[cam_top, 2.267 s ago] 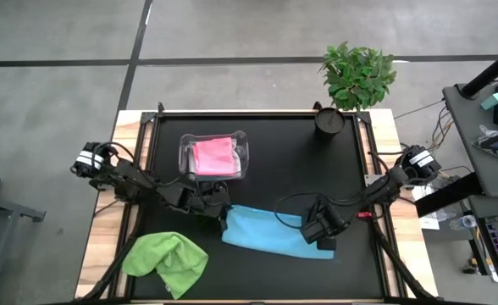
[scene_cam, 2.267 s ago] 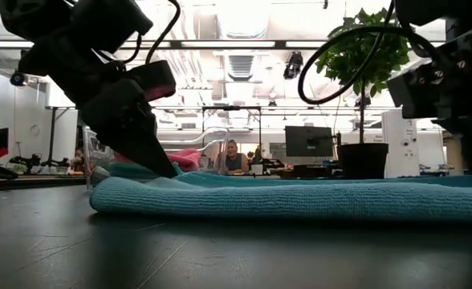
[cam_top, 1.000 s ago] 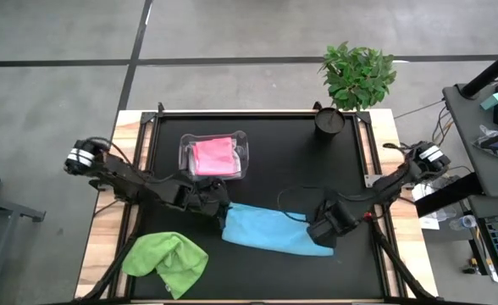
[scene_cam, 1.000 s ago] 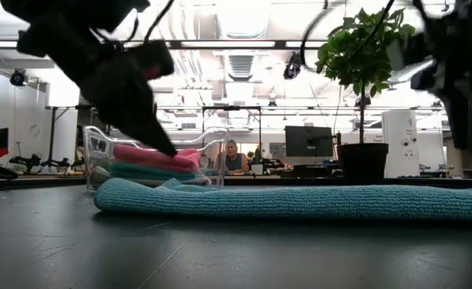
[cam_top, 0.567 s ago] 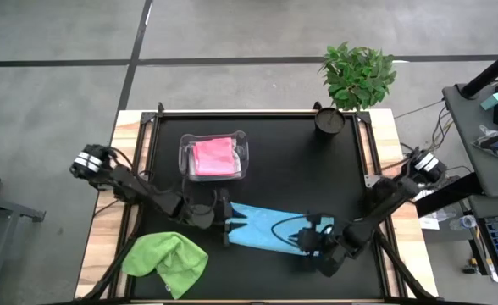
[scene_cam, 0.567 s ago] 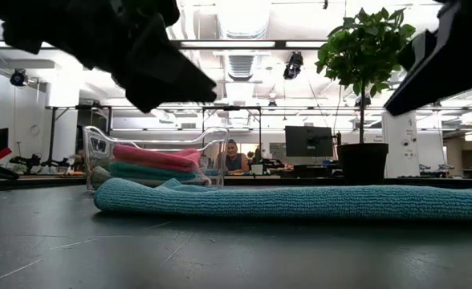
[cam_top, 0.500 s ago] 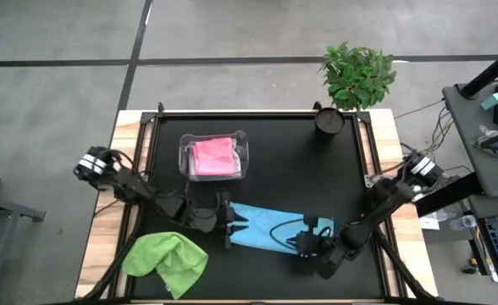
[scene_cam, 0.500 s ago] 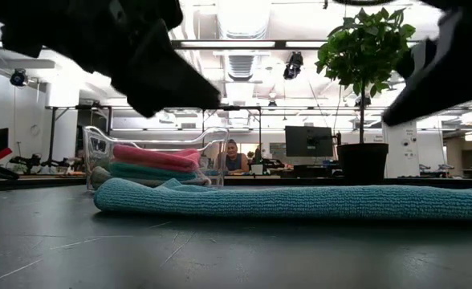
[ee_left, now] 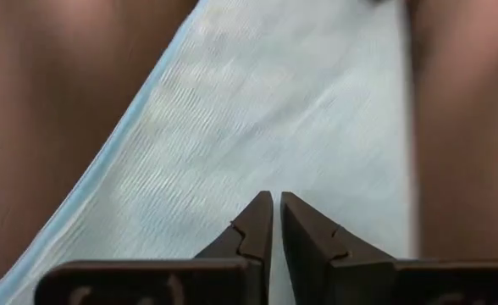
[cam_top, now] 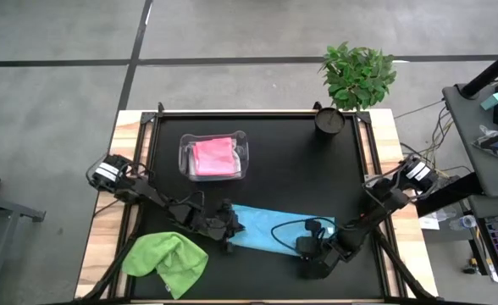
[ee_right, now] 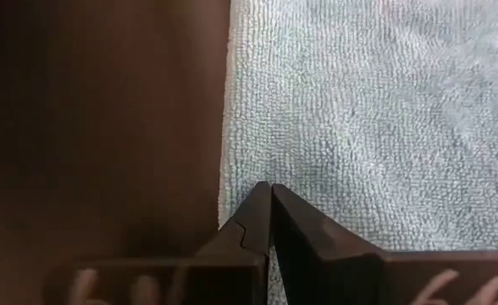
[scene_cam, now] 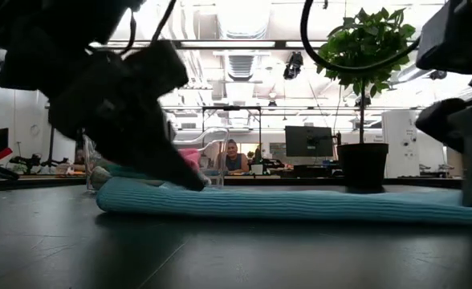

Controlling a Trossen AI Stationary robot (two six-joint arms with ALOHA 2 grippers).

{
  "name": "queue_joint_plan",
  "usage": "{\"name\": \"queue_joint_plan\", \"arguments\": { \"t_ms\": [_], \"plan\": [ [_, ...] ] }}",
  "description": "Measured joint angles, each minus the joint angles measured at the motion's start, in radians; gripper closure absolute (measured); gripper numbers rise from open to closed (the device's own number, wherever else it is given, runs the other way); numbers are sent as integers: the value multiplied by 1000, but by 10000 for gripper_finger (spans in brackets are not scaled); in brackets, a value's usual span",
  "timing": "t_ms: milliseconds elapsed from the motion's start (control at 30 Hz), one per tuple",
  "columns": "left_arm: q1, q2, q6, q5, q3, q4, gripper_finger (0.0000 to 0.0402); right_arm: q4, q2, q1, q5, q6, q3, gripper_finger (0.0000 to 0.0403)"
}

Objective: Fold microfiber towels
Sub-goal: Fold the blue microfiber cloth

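Note:
A light blue towel point(cam_top: 270, 229), folded into a long strip, lies flat on the black table point(cam_top: 351, 169). In the low view the light blue towel point(scene_cam: 300, 202) stretches across the table. My left gripper point(cam_top: 232, 233) is down on its left end, shut. My right gripper point(cam_top: 304, 252) is down on its near edge toward the right end, shut. A pink towel point(cam_top: 213, 157) lies folded in the clear tub point(cam_top: 184, 157) at the far left. A lime green towel point(cam_top: 166, 258) sits crumpled at the near left corner. My left gripper meets the blue towel's top surface at its left end point(ee_left: 270, 182) with the tips of its shut fingers. It slants down from the table's left. The towel lies flat on the table; how many layers are caught, I cannot tell. My right gripper has its shut fingertips in the towel's top surface just inside the near edge point(ee_right: 240, 182), toward the right end. It slants steeply down from the table's right. The towel stays flat on the table; the layers caught do not show.
A potted plant point(cam_top: 329, 120) stands at the far right corner; in the low view the potted plant point(scene_cam: 363, 160) rises behind the towel. Bare black table lies to the far right of the towel and between the tub and the plant.
Both grippers have swung from above the towel's far side toward the table's near edge, tipped downward, sunk onto the blue towel and shut there. The towel has stayed where it lay.

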Motion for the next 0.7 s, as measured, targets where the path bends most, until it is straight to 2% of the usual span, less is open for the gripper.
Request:
{"name": "queue_joint_plan", "arguments": {
  "t_ms": [200, 467, 567, 700],
  "plan": [
    [3, -3, -93, -6, 3, -148, 391, -51, -12, 11, -92, 44, 4, 394],
    [3, -45, -65, 52, 15, -213, 392, -215, -118, 20, -129, 70, -1, 394],
    [3, -90, -33, 58, 16, -215, 392, -304, -172, 19, -76, 113, -1, 394],
    [5, -143, 13, 7, 15, -190, 392, -349, -196, 18, 64, 140, -28, 394]
  ]
}}
